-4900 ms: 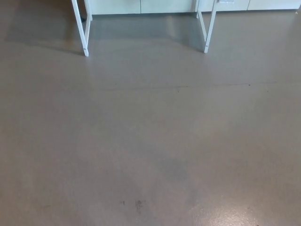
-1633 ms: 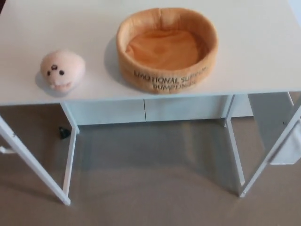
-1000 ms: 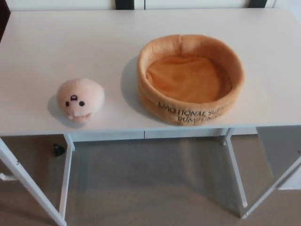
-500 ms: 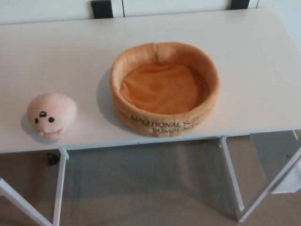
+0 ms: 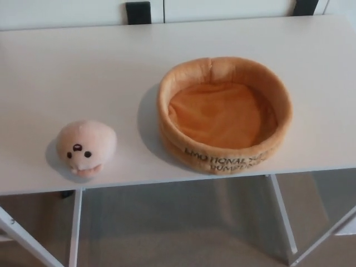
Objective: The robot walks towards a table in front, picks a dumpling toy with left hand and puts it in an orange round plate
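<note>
A pale pink plush dumpling toy [image 5: 85,147] with a small face lies near the front left of the white table [image 5: 78,72]. To its right stands a round orange plush plate [image 5: 224,114] with a raised rim and black lettering on its front wall; it holds nothing. A strip of bare tabletop separates the toy from the plate. Neither of my hands shows in the head view.
The table's near edge crosses the lower part of the picture, with white legs [image 5: 74,228] and grey floor [image 5: 178,228] below. Two dark blocks [image 5: 138,11] sit behind the table's far edge against a white wall.
The whole picture has shifted as the camera moved: from bare floor and table legs to the tabletop, which now looks nearer. The toy and plate have not moved on the table.
</note>
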{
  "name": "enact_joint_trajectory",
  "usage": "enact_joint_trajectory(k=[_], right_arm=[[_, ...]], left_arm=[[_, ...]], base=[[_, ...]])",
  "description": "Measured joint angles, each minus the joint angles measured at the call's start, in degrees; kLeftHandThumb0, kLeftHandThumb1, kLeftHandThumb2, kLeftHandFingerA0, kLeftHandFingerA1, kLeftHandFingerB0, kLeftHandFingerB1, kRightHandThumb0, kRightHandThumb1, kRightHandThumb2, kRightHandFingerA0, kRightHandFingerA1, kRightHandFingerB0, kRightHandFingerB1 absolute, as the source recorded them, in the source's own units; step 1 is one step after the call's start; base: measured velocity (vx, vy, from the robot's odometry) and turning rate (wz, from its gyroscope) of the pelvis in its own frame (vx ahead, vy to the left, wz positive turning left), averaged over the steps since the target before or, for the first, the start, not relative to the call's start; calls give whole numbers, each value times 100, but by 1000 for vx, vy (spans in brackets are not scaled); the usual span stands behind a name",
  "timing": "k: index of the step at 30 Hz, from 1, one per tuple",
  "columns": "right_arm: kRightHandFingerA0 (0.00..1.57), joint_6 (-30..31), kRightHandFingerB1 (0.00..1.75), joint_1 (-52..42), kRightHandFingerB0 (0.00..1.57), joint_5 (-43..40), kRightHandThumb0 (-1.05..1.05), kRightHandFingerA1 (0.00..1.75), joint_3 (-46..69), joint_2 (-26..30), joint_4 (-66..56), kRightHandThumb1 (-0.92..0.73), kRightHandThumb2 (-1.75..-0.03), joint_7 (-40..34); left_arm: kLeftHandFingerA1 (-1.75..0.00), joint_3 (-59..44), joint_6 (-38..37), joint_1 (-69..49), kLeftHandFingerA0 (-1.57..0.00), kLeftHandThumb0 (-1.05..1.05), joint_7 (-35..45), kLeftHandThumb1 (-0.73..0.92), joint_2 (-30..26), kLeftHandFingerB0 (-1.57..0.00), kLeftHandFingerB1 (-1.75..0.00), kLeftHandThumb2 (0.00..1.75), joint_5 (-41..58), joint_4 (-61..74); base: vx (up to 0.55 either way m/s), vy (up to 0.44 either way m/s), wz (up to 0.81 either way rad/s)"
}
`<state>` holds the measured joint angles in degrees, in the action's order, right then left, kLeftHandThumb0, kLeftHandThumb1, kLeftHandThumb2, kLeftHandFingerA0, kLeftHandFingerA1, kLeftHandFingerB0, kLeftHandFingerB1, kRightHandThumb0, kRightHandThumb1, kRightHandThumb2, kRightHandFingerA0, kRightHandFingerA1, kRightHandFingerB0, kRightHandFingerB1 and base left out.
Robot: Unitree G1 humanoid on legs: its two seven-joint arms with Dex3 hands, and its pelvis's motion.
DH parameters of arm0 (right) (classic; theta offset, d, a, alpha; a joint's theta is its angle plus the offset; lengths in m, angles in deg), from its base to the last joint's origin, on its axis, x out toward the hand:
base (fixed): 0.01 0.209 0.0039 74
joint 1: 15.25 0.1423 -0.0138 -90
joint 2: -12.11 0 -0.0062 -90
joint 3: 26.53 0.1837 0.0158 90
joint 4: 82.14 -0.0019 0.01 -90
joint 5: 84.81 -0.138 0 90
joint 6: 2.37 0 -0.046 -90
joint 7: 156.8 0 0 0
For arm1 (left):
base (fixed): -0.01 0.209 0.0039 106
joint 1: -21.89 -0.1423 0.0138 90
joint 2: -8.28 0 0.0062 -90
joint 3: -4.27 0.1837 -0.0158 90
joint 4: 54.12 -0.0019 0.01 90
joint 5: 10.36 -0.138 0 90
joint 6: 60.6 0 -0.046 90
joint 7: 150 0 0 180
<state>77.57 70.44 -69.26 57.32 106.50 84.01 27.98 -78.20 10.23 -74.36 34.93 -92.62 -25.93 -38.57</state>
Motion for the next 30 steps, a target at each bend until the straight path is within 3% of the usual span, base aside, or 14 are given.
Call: enact_joint_trajectory(k=[2,3,6,8,9,11,13,14,16,17,20,21,26,30], right_arm=[[62,-13,38,5,45,-1,-36,46,5,0,-8,-67,-59,0],[54,-19,49,2,40,-2,-43,56,11,0,-7,-57,-80,0],[55,-23,48,-7,39,-2,-44,56,21,1,-3,-57,-81,1],[55,-22,48,-32,39,1,-44,56,16,1,11,-57,-81,0],[54,-22,48,-32,39,2,-43,56,15,1,12,-57,-81,0],[54,-23,48,-29,39,1,-43,56,18,1,12,-57,-81,0],[62,-23,37,-24,45,-2,-37,46,26,0,12,-66,-59,1],[54,-23,48,-20,39,-3,-44,56,31,0,11,-57,-81,1],[54,-24,48,-18,40,-4,-44,55,41,0,9,-57,-80,3],[60,-24,37,-16,45,-2,-37,44,42,0,12,-66,-59,3],[60,-23,37,-9,45,-1,-37,44,41,0,23,-66,-59,2],[63,-23,38,-6,46,0,-38,47,41,0,26,-65,-59,2],[55,-23,48,-2,40,-1,-44,56,40,-5,13,-57,-81,2],[59,-23,37,17,44,0,-36,44,35,-13,13,-69,-60,2]], left_arm=[[-48,11,0,25,-56,-42,1,64,0,-31,-34,58,-1,-4],[-57,16,0,32,-49,-49,3,51,0,-25,-45,79,-1,-10],[-60,33,2,36,-51,-49,6,50,3,-27,-46,79,0,-28],[-61,35,6,28,-53,-48,9,50,3,-27,-46,79,0,-38],[-53,34,6,29,-58,-40,11,63,3,-32,-35,58,1,-37],[-53,33,6,41,-58,-40,21,63,3,-32,-35,58,3,-28],[-60,36,6,55,-51,-48,26,51,3,-26,-46,79,2,-24],[-61,36,6,59,-49,-45,29,51,3,-26,-47,80,2,-20],[-61,36,6,61,-49,-47,29,50,3,-25,-46,79,2,-10],[-51,39,6,63,-52,-42,29,62,2,-31,-34,58,1,5],[-51,61,-5,64,-52,-42,29,62,-7,-31,-34,58,-3,49],[-39,70,-11,63,-38,-42,29,61,-11,-27,-31,59,-4,63],[-41,-352,-324,-279,-26,-42,238,55,-202,-27,-30,58,214,807],[-41,-814,-542,-810,-18,-44,370,49,-225,-20,-35,66,492,1773]], base=[[21,-32,4],[0,0,0],[0,0,0],[0,0,0],[0,0,0],[0,0,0],[0,0,0],[0,0,0],[0,0,0],[0,0,0],[0,0,0],[0,0,0],[0,0,0],[0,0,0]])
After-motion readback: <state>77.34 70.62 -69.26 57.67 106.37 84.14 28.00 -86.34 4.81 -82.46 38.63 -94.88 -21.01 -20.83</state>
